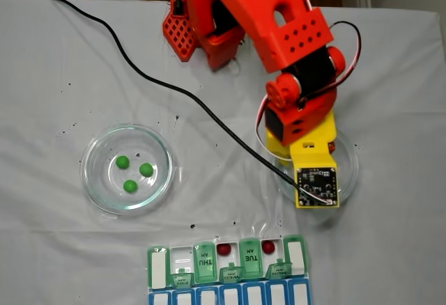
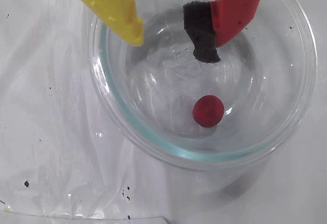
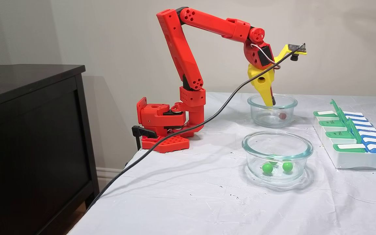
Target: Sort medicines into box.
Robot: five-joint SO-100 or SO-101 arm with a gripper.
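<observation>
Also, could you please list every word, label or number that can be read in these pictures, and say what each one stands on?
"THU AM" stands on a raised green lid of the pill organiser.
"TUE AM" stands on another raised green lid.
"WED" seems to stand on a small green tab; the tabs beside it are too blurred to read.
Embossed lettering on the glass dish floor in the wrist view is too faint to read.

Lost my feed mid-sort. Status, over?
End effector open, inside glass dish, above last red ball. Two red balls in organiser. Three green balls unsorted. Nothing blocking.
</observation>
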